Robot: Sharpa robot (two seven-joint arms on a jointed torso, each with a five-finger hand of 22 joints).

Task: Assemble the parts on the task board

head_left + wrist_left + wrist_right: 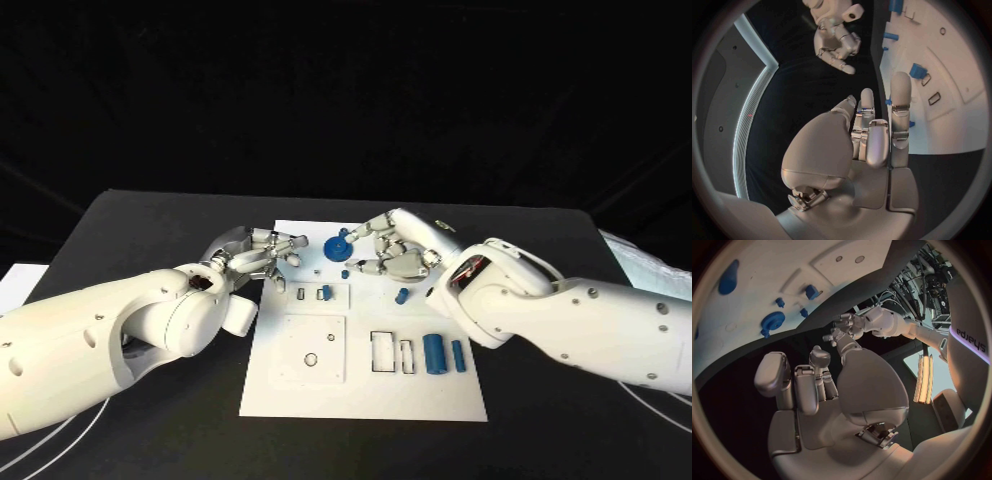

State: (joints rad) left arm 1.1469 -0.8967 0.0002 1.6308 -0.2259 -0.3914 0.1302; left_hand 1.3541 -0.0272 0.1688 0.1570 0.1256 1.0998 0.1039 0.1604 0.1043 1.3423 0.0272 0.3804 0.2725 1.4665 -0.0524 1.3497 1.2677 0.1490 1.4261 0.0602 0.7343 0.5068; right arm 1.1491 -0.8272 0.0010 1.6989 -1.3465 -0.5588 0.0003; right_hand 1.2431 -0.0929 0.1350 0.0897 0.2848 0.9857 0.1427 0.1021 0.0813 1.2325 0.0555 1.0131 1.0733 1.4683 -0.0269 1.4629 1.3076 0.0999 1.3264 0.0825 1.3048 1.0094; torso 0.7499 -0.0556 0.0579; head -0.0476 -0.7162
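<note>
The white task board (pixel 361 385) lies in the middle of the black table. A blue gear-shaped part (pixel 338 246) sits at its far edge, and the right wrist view shows it lying on the board (pixel 772 320). My right hand (pixel 392 252) hovers just right of the gear, fingers apart and holding nothing. At the board's far left corner, my left hand (pixel 260 250) is empty too, its fingers (pixel 900 95) stretched over the board's edge near a small blue part (pixel 889 101). Two blue cylinders (pixel 433 353) lie side by side at the board's right.
More blue parts sit on the board: one beside a slot (pixel 327 292), one to its right (pixel 401 295) and a tiny one (pixel 348 270) near the gear. A square raised plate (pixel 307 348) and empty rectangular slots (pixel 384 351) fill the near part. Bare black table surrounds the board.
</note>
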